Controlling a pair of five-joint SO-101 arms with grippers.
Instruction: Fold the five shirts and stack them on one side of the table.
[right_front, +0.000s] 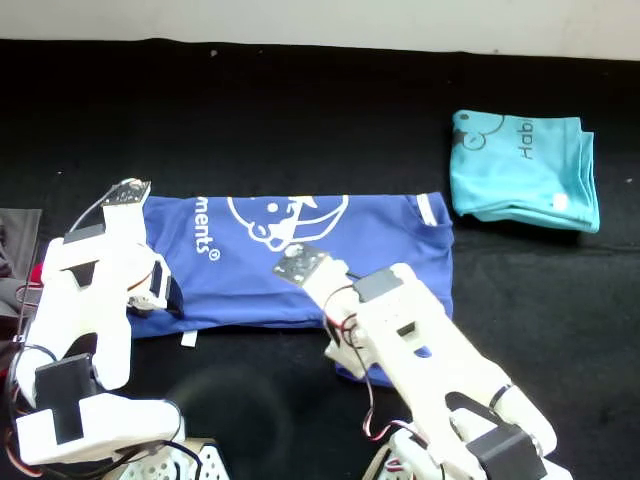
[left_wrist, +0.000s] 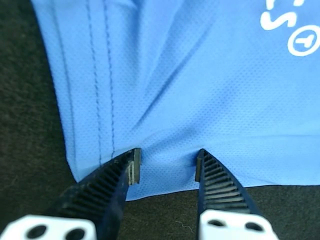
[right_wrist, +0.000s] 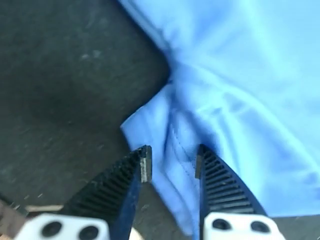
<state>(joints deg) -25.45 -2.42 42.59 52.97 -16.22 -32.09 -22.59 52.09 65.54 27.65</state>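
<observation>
The left pincer (left_wrist: 166, 167) is open a little way, and its two tips press down on the blue shirt (right_front: 240, 270) close to the stitched hem, with a small ridge of cloth between them. The right pincer (right_wrist: 172, 162) is also open a little way, and its tips sit on either side of a folded bit of the same shirt at the near edge. The blue shirt lies flat on the black worktop (right_front: 250, 110) with its long way going from side to side and its hem end by the left arm, and a folded teal shirt (right_front: 525, 170) lies apart at the far right.
</observation>
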